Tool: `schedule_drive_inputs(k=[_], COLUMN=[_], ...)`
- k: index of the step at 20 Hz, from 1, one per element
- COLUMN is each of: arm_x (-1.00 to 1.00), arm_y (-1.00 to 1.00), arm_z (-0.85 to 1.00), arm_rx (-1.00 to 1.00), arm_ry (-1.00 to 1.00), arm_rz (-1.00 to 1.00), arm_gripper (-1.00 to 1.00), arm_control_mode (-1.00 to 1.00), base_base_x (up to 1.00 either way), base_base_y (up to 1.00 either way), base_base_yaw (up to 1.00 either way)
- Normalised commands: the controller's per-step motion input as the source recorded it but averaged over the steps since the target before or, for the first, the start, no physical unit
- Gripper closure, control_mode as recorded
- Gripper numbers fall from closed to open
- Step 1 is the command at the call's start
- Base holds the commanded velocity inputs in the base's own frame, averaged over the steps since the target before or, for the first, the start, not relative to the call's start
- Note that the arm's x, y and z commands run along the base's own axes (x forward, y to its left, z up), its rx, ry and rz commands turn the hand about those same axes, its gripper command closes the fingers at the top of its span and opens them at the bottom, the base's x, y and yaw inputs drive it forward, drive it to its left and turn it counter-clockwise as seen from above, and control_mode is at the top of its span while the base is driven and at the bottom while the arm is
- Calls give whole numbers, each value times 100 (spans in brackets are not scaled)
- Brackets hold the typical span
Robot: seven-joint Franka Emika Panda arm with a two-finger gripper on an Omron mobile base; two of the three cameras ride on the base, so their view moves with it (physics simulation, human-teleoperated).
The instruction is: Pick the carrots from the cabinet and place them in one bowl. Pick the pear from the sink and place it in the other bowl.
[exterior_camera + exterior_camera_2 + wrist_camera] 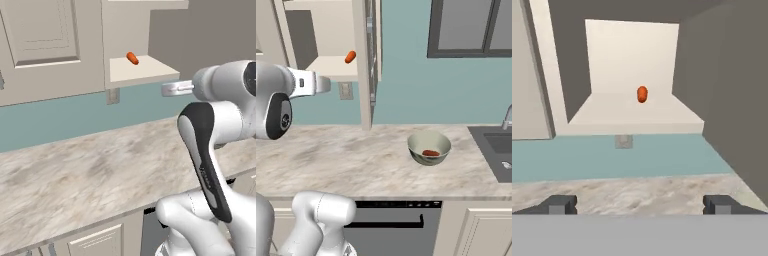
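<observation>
One small orange carrot point(132, 58) lies on the pale shelf of the open cabinet point(145, 71), above the counter. In the hand view that carrot point(642, 94) sits mid-shelf, straight ahead of and well beyond my gripper point(639, 205), whose jaws stand wide open and empty. From the right base view the same carrot point(350, 57) shows on the cabinet shelf point(331, 65). A second carrot point(430, 153) lies inside the cream-interior bowl point(417, 144) on the counter. The sink point(495, 145) is at the right edge. The pear and the other bowl are out of view.
A marble counter point(100, 175) runs below the cabinet, backed by a teal wall with an outlet point(346, 90). The open cabinet door point(371, 60) hangs edge-on right of the shelf. A faucet point(507, 117) rises by the sink. A dishwasher front point(391, 220) sits under the counter.
</observation>
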Motion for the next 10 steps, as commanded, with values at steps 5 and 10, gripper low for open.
schedule_drive_inputs(k=[5,10], arm_x=[6,39], arm_y=[20,2], arm_z=[21,17], arm_rx=[-19,-1], arm_ry=[-12,-8], arm_rz=[0,-1], arm_gripper=[-100,-100], arm_control_mode=[-100,-100], base_base_x=[0,0], base_base_y=[0,0], base_base_yaw=[0,0])
